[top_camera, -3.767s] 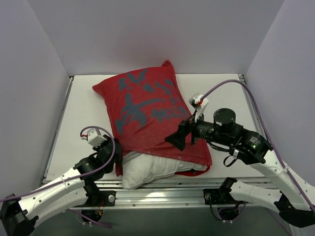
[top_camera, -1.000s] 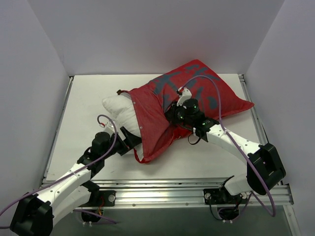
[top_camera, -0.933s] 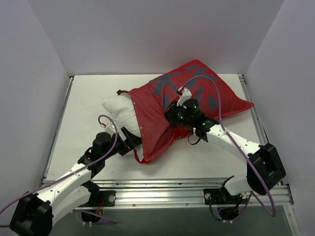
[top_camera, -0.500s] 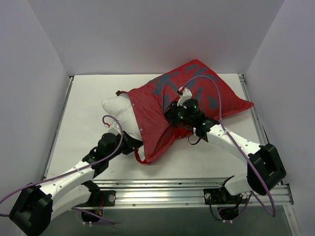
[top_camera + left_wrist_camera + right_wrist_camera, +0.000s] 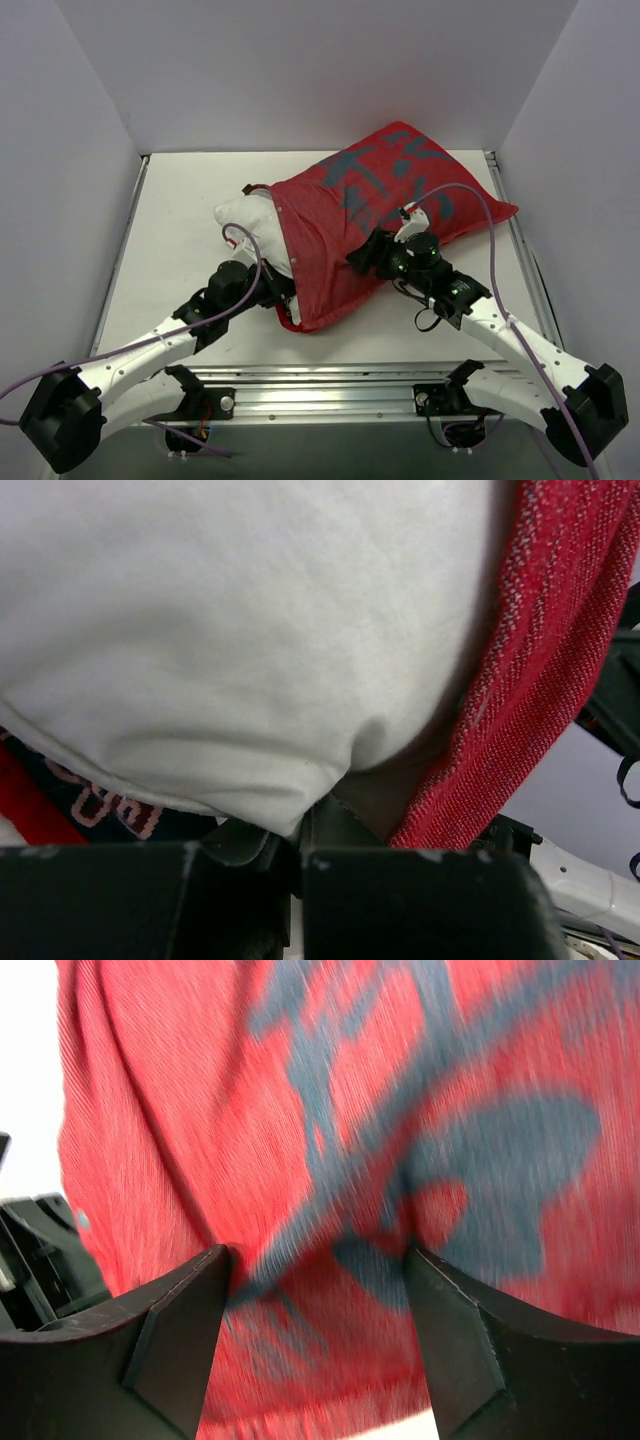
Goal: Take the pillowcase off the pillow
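Your left pincer [image 5: 268, 290] is pressed together on a fold of the white pillow [image 5: 248, 222], at the near corner of the end that pokes out of the pillowcase [image 5: 390, 215]. In the left wrist view the white cloth puckers down between the fingers, with the navy lining [image 5: 110, 805] just beside it on the left and the red hem on the right. Make sure you pinch pillow only. If lining is caught in that bite, the two will drag together and nothing will separate.

Your right pincer [image 5: 358, 260] is spread and holds nothing. Its fingers [image 5: 175, 1335] stand wide over the red cloth at mid-case. To do this step well, I judge that you should set that pincer down on the case alone and take a shallow pinch of the top layer. Then pull towards the closed far-right corner while the left holds the pillow fast. A deep bite would likely grab the stuffing too.

The pillow and case lie slantwise on the bench [image 5: 170, 200], the open mouth to the left and most of the pillow inside. The left arm stretches low from the near-left corner, its wrist tucked against the pillow's end. The right arm reaches in from the near right with its elbow bent, its wrist angled over the case's near edge.
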`<state>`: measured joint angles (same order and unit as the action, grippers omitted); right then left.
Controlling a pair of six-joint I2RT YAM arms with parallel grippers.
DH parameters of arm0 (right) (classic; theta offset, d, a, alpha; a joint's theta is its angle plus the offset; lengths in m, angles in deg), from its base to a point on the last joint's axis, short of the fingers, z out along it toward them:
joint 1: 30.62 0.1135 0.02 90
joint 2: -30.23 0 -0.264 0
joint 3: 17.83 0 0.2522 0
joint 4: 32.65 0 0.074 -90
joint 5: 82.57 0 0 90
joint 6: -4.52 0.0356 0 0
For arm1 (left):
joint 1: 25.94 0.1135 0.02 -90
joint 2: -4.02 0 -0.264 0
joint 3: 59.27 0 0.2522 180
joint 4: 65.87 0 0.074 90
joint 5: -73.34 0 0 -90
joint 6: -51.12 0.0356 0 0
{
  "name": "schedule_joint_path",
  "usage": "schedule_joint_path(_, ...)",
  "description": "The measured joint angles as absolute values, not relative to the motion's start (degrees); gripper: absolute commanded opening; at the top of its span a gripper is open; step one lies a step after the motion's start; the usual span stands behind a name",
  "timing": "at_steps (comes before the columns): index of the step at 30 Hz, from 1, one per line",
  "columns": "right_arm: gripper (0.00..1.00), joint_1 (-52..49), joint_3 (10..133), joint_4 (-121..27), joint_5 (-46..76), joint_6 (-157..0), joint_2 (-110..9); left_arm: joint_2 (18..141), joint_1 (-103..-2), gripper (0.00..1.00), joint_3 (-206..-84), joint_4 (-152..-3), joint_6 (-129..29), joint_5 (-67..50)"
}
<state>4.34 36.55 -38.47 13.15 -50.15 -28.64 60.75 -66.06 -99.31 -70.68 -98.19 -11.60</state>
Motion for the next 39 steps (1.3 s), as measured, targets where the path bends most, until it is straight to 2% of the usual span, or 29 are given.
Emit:
schedule_joint_path(6,0.65,4.4,30.9,-42.4,14.4,-44.9,-20.9,63.9,-67.9,0.02,-104.4,-72.6,-96.6,-14.1)
schedule_joint_path(15,0.63,4.4,29.6,-47.3,15.7,-40.9,-17.5,72.6,-68.4,0.02,-113.2,-72.9,-93.8,-17.3)
schedule_joint_path(26,0.63,4.4,29.2,-51.4,14.2,-37.2,-13.6,76.8,-69.2,0.02,-116.2,-72.5,-93.3,-18.7)
schedule_joint_path(39,0.55,4.4,20.4,-41.8,14.1,-31.9,-16.7,76.9,-69.9,0.02,-116.3,-72.6,-92.7,-19.7)
